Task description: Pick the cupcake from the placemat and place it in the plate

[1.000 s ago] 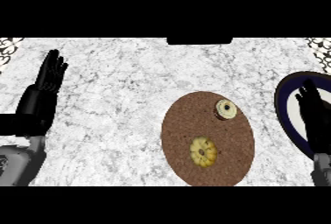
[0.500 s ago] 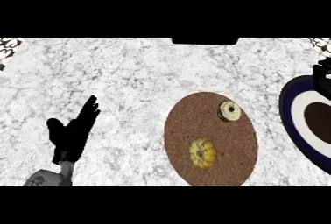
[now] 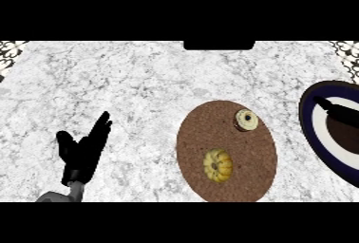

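Straight, relaxed fingers (image 3: 100, 127) of the left hand (image 3: 82, 151) point up and away over the marble counter (image 3: 126, 80), holding nothing. Well to their right lies the brown oval placemat (image 3: 256, 156). The cupcake (image 3: 245, 119) sits on the mat's far part, beyond and right of the fingertips, and a yellow ridged item (image 3: 218, 164) lies on its near part. Farther right, a dark-rimmed plate (image 3: 310, 102) meets the view's edge; a black finger (image 3: 335, 107) of the right hand lies across it, and whether that hand is curled cannot be told.
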`<state>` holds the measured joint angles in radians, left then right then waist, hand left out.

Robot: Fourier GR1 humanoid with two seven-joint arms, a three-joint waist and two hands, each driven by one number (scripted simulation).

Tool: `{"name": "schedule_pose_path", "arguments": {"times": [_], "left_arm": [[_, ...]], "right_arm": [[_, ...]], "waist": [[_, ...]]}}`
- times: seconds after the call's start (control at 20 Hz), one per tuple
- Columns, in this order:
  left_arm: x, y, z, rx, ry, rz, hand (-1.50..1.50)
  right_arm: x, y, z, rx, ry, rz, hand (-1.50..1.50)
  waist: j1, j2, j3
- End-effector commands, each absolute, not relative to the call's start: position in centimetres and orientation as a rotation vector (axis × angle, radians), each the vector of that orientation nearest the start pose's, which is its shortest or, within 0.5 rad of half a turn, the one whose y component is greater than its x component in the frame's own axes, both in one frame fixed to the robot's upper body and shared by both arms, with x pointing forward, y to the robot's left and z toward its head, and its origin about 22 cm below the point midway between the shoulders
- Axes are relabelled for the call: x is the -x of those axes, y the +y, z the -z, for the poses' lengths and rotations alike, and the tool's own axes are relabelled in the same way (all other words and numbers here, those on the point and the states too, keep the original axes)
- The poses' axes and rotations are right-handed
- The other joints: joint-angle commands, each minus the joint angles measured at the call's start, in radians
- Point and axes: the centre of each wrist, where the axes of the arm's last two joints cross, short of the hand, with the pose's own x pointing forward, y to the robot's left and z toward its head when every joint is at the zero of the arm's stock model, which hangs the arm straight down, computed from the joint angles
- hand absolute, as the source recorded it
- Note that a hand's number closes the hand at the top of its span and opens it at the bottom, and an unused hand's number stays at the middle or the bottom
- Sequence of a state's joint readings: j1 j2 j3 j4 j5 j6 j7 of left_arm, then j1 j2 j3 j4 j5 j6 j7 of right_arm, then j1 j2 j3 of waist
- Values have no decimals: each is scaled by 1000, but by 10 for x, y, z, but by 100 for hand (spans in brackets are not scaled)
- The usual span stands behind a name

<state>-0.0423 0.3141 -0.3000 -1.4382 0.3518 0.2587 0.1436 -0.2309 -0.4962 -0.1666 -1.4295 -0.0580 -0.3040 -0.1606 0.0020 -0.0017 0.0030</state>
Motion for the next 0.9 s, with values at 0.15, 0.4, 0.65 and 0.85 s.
{"name": "schedule_pose_path", "arguments": {"times": [0.15,0.4,0.65,0.85], "left_arm": [[-237,235,28,-1,-1180,8,0],[-230,239,34,-1,-1178,-1,0],[-238,239,20,27,-1182,10,0],[-241,240,40,-7,-1186,7,0]], "right_arm": [[-285,-376,-112,681,-1607,-408,-150],[-281,-338,-143,655,-1451,-659,-150],[-294,-310,-159,713,-1330,-715,-150],[-304,-272,-144,696,-1296,-734,-150]], "waist": [[0,2,-5],[-2,-2,-6],[7,1,-4],[5,3,-4]]}}
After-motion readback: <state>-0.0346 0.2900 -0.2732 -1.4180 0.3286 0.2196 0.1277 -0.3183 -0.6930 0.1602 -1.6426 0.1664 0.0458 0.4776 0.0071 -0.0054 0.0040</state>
